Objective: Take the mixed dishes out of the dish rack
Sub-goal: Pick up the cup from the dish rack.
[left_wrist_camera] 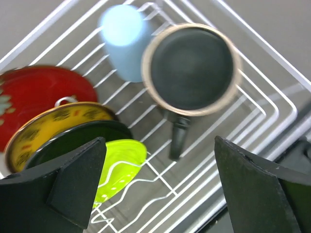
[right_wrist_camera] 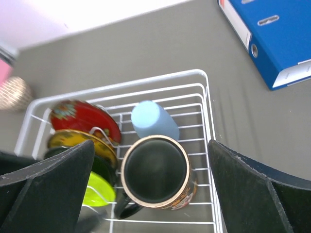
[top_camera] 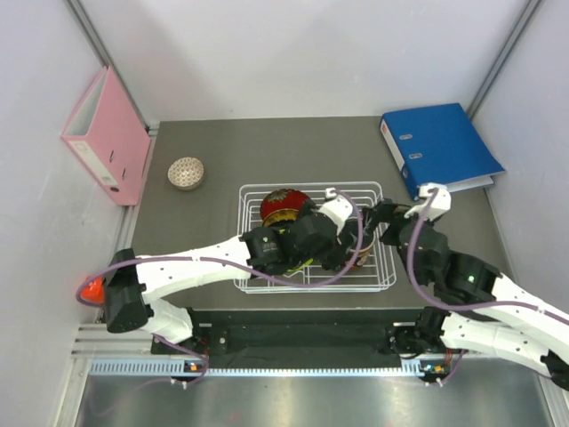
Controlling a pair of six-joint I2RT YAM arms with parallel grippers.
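The white wire dish rack (top_camera: 378, 277) sits mid-table. In it a red gold-patterned bowl (top_camera: 283, 206), a yellow-and-black plate (left_wrist_camera: 53, 121) and a lime-green bowl (left_wrist_camera: 119, 162) stand on edge in the dividers. A dark mug (right_wrist_camera: 154, 171) with a tan rim stands upright beside a light-blue cup (right_wrist_camera: 154, 120) standing upside down. The small beige bowl (top_camera: 186, 173) is on the table, outside the rack. My left gripper (left_wrist_camera: 159, 143) is open and empty above the mug's handle. My right gripper (right_wrist_camera: 150, 145) is open and empty, hovering over the mug.
A pink binder (top_camera: 105, 133) leans against the far-left wall. A blue binder (top_camera: 440, 144) lies at the far right, close to the rack's corner. Both arms crowd over the rack's right half. The rack's wire walls (right_wrist_camera: 210, 111) ring the mug.
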